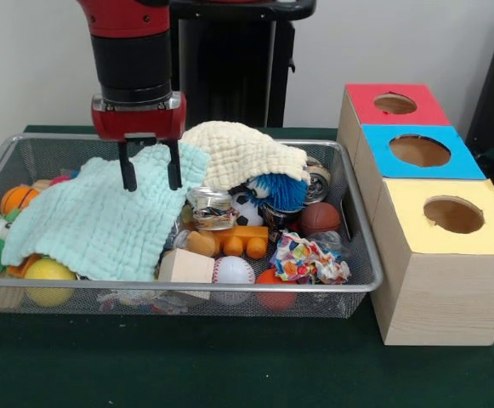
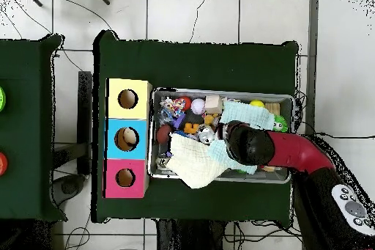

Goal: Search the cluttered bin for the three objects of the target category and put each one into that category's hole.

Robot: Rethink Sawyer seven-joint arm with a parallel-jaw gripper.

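The wire-mesh bin (image 1: 229,289) is full of toys and cloths. My gripper (image 1: 150,177) hangs open over the pale green cloth (image 1: 93,223) in the bin's left half, its fingertips (image 1: 129,180) just at the cloth and nothing between them. A crumpled clear bottle (image 1: 211,208) lies in the middle, just right of the gripper. Another clear plastic piece (image 1: 332,242) shows by the right wall, partly hidden. No other bottle shows. The blue-topped box's hole (image 1: 419,150) is right of the bin and also shows in the overhead view (image 2: 127,138). There my arm (image 2: 249,146) covers the gripper.
A cream cloth (image 1: 242,153) lies at the bin's back. A shiny can (image 1: 319,182), blue spiky ball (image 1: 281,191), brown ball (image 1: 319,218), multicoloured rag (image 1: 306,259), baseball (image 1: 234,270) and wooden block (image 1: 185,265) crowd the right half. Red-topped (image 1: 395,104) and yellow-topped (image 1: 453,214) boxes flank the blue one.
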